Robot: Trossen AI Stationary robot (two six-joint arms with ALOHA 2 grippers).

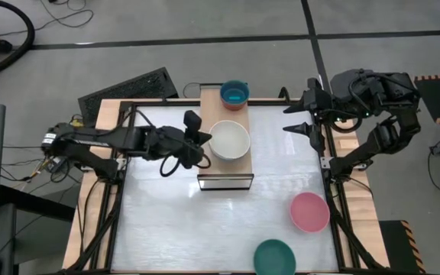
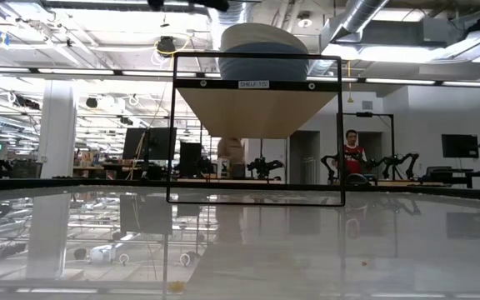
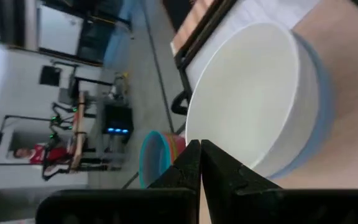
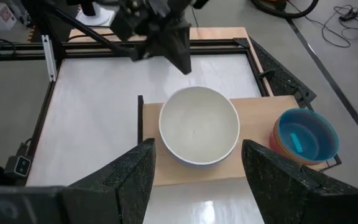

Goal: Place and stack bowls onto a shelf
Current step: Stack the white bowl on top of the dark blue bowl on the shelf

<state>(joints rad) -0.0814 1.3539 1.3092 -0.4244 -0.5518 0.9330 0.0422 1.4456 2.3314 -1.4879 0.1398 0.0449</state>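
The long light-wood shelf [image 1: 224,137] carries a smooth round white bowl stacked in a blue bowl [image 1: 229,140] in its middle and a small cyan bowl [image 1: 234,94] at its far end. The left gripper [image 1: 202,137], fingers closed and empty, sits beside the white bowl's rim. The right gripper [image 1: 304,117] waits part open at the table's far right corner.

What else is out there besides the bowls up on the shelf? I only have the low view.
Observer: A pink bowl and a dark green bowl sit on the table on the right arm's side, off the shelf.
Operator: Anything behind the white bowl?
Observer: A stack of small bowls, cyan on top, at the shelf's far end.
Operator: And the grippers?
Observer: The left gripper is shut beside the white bowl; the right gripper is open at the table's right edge.
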